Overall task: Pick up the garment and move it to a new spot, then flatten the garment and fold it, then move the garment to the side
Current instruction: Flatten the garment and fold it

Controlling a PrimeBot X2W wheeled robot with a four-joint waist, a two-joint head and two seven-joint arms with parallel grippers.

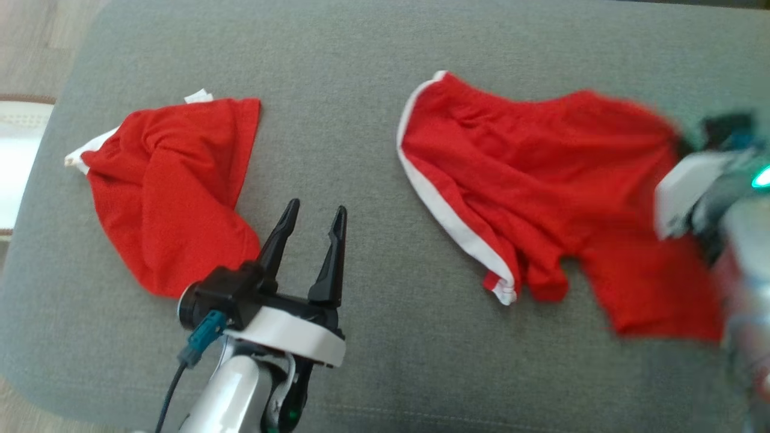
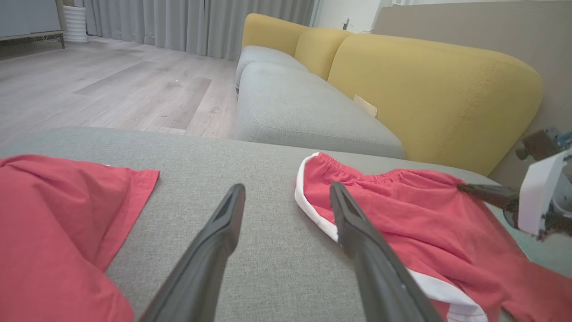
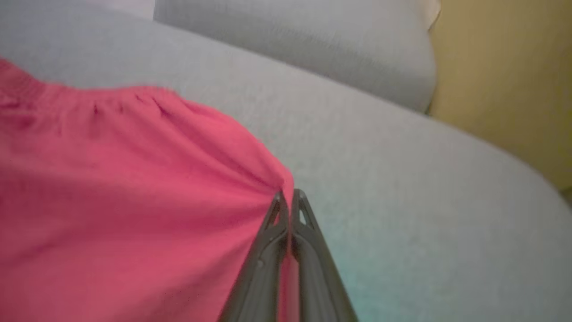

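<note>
- R gripper [image 3: 288, 197]: fingers clenched tight on the far right corner of the red shorts [image 1: 541, 180], at the gathered waistband; cloth puckers toward the tips.
- L gripper [image 1: 316, 210]: fingers spread wide, nothing btwn them, tips over bare grey cushion [image 1: 361, 72].
- Shorts: spread on the cushion's right half, white trim [image 1: 445, 216] down the left edge, waistband on the far side, legs toward the robot.
- L gripper sits btwn the shorts and a second red cloth [image 1: 174, 192], which lies crumpled on the cushion's left half, well apart from the shorts.
- Beyond: grey sofa seat [image 2: 295, 107] w/ yellow back [image 2: 424, 89], wood floor [image 2: 111, 85], grey curtains [image 2: 201, 22].
</note>
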